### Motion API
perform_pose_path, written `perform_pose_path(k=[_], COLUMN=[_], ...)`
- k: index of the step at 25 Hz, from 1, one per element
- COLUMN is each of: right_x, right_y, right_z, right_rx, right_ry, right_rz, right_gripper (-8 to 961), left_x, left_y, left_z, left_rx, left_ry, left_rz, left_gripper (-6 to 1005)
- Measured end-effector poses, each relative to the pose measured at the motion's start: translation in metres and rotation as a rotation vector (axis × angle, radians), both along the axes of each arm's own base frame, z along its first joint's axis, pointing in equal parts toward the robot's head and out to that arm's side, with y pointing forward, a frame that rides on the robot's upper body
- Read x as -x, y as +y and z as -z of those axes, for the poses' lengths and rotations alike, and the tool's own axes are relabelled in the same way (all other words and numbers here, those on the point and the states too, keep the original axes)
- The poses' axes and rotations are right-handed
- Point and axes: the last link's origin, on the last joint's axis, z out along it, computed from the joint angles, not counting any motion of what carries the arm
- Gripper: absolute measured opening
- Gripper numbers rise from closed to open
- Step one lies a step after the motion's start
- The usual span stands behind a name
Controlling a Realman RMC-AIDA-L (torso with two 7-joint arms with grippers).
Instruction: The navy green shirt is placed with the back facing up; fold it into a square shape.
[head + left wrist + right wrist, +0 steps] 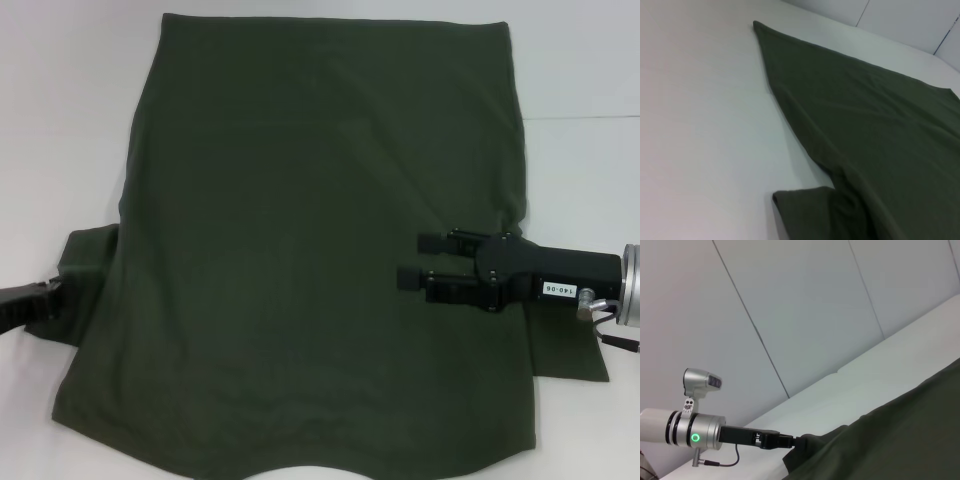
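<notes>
The right gripper (418, 262) is held level over the right side of the shirt (300, 230), its two fingers parted and holding nothing. The left gripper (45, 295) is closed on the left sleeve (90, 262) and holds it. The shirt is spread flat on the white table (60, 120), back up. No fold is made yet.
</notes>
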Motion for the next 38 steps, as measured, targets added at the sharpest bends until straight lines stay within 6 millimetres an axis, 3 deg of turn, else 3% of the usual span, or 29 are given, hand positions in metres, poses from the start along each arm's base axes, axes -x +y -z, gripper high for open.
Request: perform_pose_path(k=[16, 38], right_x=[0.000, 0.000], right_y=[-0.001, -0.001], right_z=[0.002, 0.002], right_rx=[0.001, -0.001], right_ry=[0.018, 0.019], right_rz=[0.009, 0.016], right_gripper=[835, 836], left_x=[0.007, -0.001], left_y=[0.021, 0.048], left_z=[-0.034, -0.055], left_rx=[-0.084, -0.141], left_ry=[0.122, 0.219], left_rz=[-0.043, -0.024], left_gripper=[0, 1])
